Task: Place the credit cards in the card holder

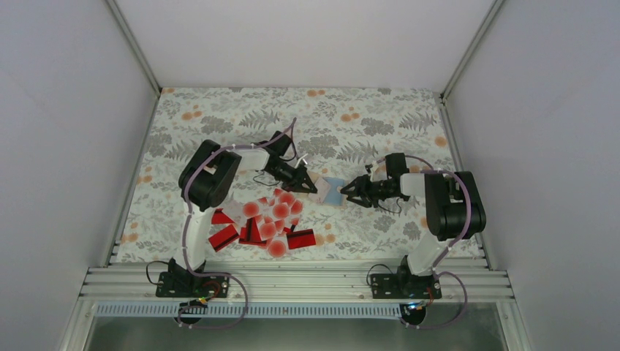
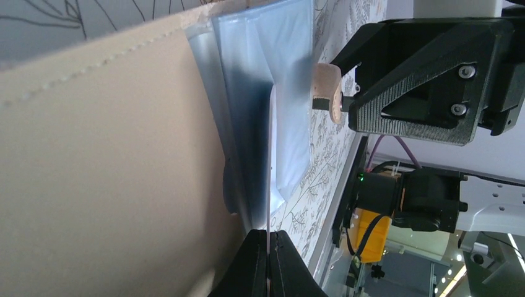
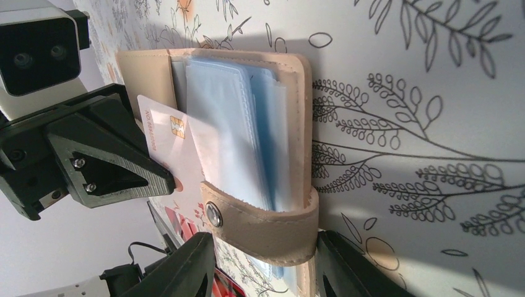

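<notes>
The tan card holder [image 1: 330,191] lies open on the patterned table, its blue-grey sleeves [image 3: 235,130] fanned up. My left gripper [image 1: 314,184] is shut on a white credit card [image 3: 162,133] with a gold chip, whose far edge sits among the sleeves. In the left wrist view the card [image 2: 270,167] shows edge-on, running from the left gripper [image 2: 270,247] into the holder [image 2: 111,173]. My right gripper [image 3: 266,272] stands open around the holder's snap strap [image 3: 266,223], with one finger against the cover's edge. The other credit cards [image 1: 267,219], red ones and white red-dotted ones, lie in a heap nearer the left arm's base.
White walls close in the table [image 1: 380,117] on three sides. An aluminium rail [image 1: 292,281] runs along the near edge and carries both arm bases. One of the right gripper's fingers [image 2: 421,86] hangs close above the sleeves in the left wrist view.
</notes>
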Controlling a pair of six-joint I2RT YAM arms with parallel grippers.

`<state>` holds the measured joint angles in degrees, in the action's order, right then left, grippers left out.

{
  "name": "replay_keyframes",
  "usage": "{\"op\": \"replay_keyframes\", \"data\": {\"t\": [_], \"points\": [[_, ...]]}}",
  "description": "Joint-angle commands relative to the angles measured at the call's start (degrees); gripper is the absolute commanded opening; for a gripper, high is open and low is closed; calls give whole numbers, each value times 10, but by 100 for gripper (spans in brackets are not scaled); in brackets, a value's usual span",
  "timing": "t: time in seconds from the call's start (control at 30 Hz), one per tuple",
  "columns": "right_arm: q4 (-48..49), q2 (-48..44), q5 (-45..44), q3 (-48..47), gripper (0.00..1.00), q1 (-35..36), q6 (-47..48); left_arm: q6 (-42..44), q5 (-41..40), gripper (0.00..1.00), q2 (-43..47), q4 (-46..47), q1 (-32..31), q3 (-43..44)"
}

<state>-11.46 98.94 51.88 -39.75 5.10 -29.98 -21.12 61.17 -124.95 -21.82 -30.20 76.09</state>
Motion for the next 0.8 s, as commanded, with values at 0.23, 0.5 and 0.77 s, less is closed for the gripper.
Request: {"op": "replay_keyframes", "data": {"t": [0.23,0.5,0.77], "points": [[-24,34,-84,23,42,5,1,-19,1,2,-13,43,-7,11],[-21,29,-85,29,42,6,-1,-31,-17,2,-7,63,-8,5],[-16,27,-85,36,42,5,-3,-51,-32,2,4,98,-12,-17]]}}
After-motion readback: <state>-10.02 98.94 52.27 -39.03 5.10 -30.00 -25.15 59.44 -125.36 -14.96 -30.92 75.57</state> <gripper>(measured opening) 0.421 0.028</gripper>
